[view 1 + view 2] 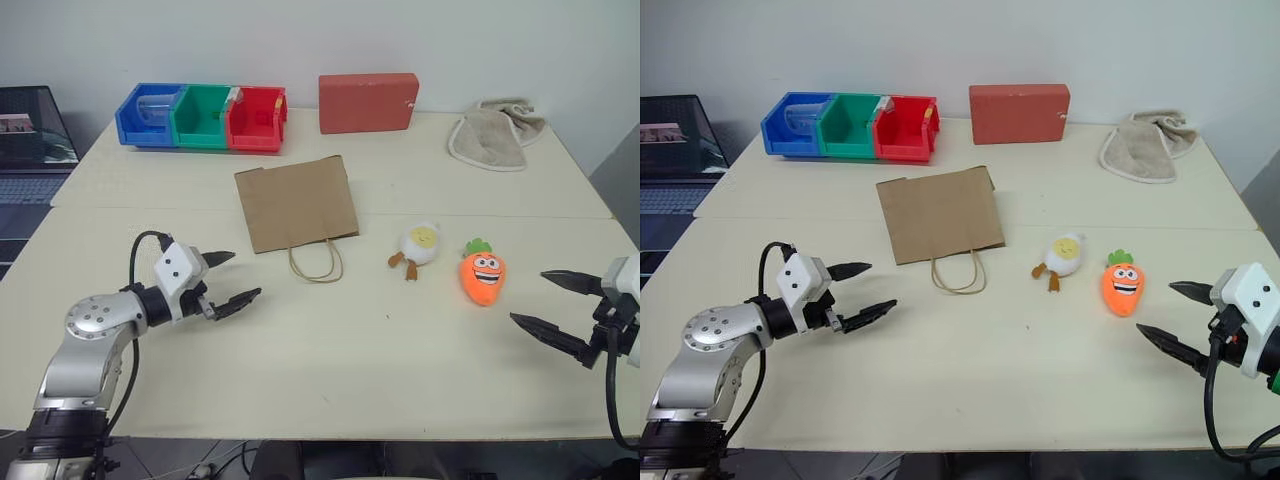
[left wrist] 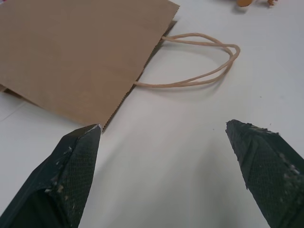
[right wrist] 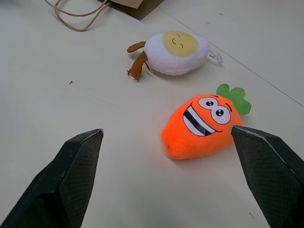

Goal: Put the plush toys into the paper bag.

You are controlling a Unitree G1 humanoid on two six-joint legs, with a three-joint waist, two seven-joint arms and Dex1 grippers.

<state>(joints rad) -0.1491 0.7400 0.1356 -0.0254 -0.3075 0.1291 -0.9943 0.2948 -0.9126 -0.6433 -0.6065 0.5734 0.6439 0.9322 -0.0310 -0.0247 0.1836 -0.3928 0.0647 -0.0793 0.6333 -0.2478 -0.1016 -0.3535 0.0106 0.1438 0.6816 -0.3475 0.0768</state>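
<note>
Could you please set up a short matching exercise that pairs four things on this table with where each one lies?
Things:
1. paper bag
2. carrot plush
3. egg plush
4. beige towel

Places:
A. far right corner of the table
B. between the bag's handles and the carrot
C. flat in the middle of the table, handles toward the robot
D. nearest the open right gripper

Pairs: 1-C, 2-D, 3-B, 4-A
</note>
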